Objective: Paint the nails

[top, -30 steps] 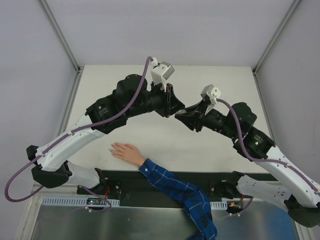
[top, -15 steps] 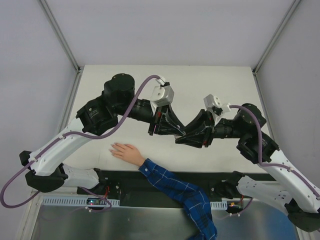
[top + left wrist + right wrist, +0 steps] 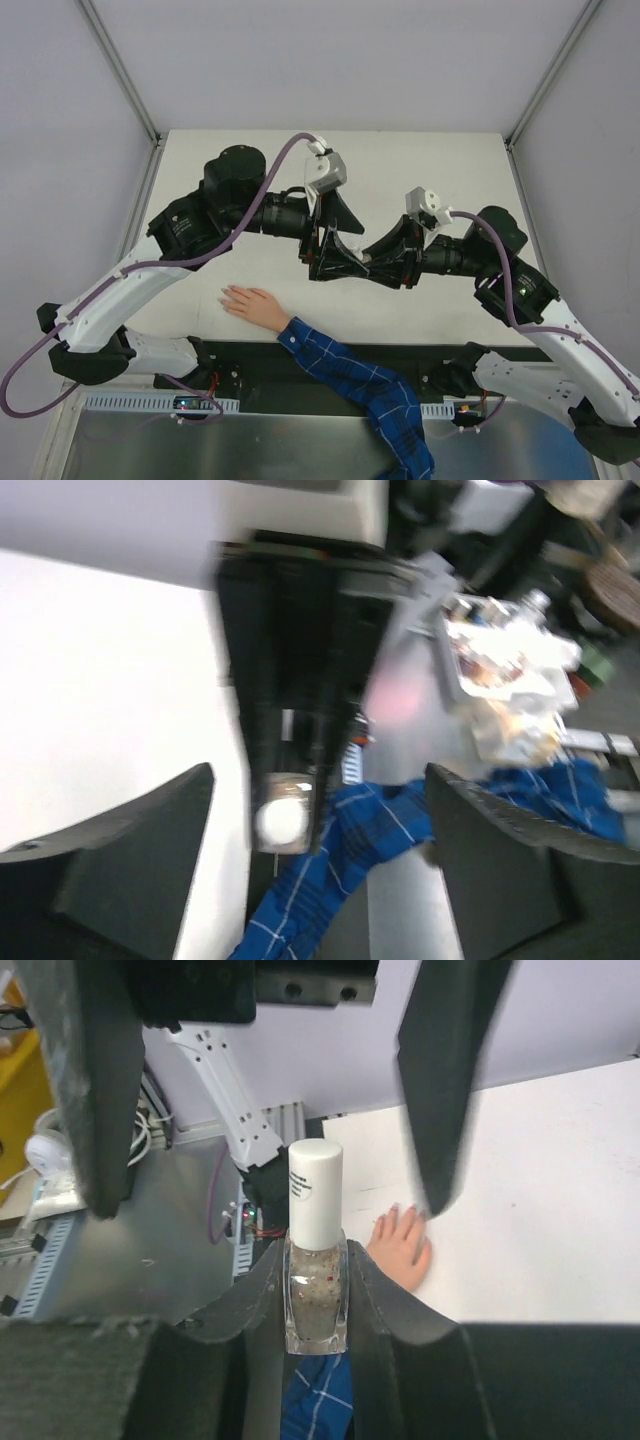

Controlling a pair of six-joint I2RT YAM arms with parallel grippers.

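Bottle [image 3: 316, 1305]: clear square glass, glittery fill, smooth white round cap [image 3: 315, 1185]; black cap sticker [image 3: 299, 1187] unreadable. Right pincer [image 3: 315, 1255] pinching bottle. Left pincer [image 3: 318, 780] spread, near bottle. Nails [image 3: 392, 1212] beyond bottle, on pale hand [image 3: 403, 1243] flat on surface [image 3: 560, 1190].

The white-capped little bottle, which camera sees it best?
Right wrist view: the bottle stands upright, clamped in the right gripper, white cap and speckled glass clear. The top view shows only a glimpse of it; the left wrist view is too blurred to tell.
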